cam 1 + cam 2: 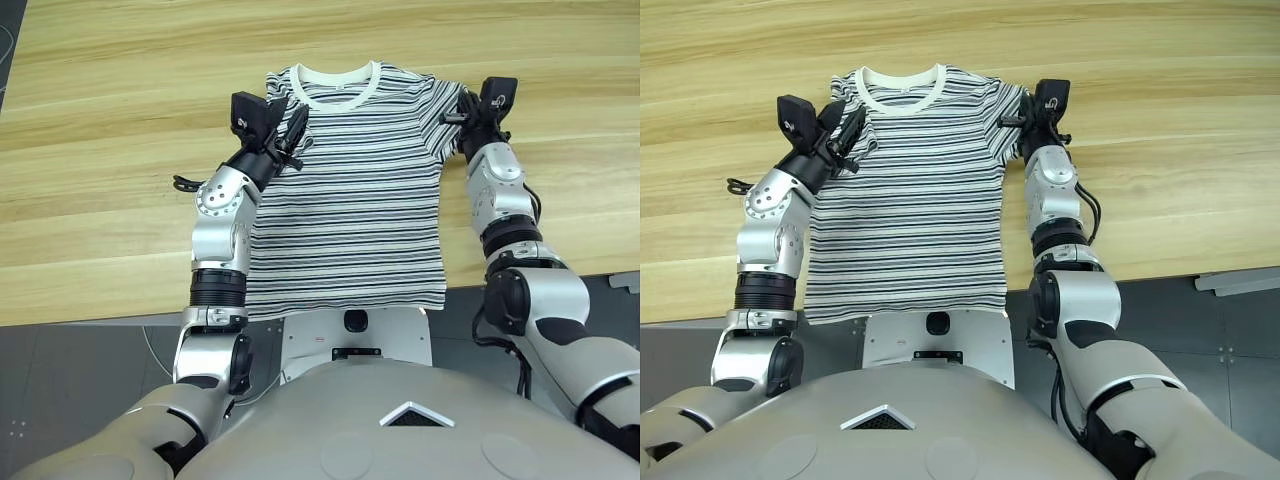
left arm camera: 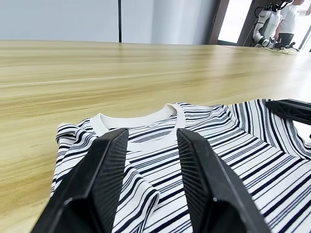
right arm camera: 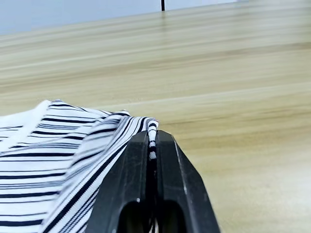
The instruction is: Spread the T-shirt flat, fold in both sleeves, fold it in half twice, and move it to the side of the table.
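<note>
- Hem [image 1: 345, 300] of the striped T-shirt [image 1: 350, 200] lies at the near edge of the wooden table [image 1: 100, 150], well short of both sets of jaws. The body is spread flat.
- Left gripper [image 1: 290, 135] sits over the shirt's left shoulder, jaws released. Striped cloth shows under the gap between them, and a rumpled edge lies just outside one finger.
- Right gripper [image 3: 151, 138] has its jaws clenched on the edge of the right sleeve [image 1: 445, 110], a thin strip of striped fabric pinched between them.
- White collar [image 2: 141, 121] lies just past the left jaws' tips, between the two grippers.
- Bare wood stretches beyond both jaws.
</note>
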`<state>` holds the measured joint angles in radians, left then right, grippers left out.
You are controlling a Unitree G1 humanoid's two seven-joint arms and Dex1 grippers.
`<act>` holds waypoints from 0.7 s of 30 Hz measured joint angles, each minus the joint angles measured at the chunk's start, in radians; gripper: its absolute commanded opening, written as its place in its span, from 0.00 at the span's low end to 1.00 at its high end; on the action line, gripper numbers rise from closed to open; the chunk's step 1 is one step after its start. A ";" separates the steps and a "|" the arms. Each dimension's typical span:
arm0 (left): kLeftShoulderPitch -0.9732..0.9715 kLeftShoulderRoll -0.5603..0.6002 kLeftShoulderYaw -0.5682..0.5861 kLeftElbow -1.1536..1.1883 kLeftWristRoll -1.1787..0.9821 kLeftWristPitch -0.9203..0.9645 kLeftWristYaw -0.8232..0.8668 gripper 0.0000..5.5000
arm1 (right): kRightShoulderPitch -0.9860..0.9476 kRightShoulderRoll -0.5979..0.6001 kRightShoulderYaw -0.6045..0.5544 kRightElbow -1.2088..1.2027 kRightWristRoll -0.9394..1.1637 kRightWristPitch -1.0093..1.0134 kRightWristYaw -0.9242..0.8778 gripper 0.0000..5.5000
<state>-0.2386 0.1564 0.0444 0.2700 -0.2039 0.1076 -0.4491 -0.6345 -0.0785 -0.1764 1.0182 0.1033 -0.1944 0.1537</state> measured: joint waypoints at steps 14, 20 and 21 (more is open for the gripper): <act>0.000 -0.011 0.022 0.000 -0.016 -0.006 0.025 0.34 | 0.049 0.121 0.150 -0.169 -0.024 0.068 0.104 0.02; 0.000 -0.014 0.026 -0.001 -0.017 -0.006 0.026 0.34 | 0.069 0.143 0.181 -0.169 -0.040 0.105 0.103 0.10; 0.000 -0.014 0.028 -0.001 -0.017 -0.006 0.027 0.34 | 0.069 0.142 0.181 -0.169 -0.040 0.106 0.104 0.14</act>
<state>-0.2387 0.1425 0.0723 0.2694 -0.2204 0.1016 -0.4224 -0.5651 0.0634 0.0047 0.8494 0.0631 -0.0884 0.2579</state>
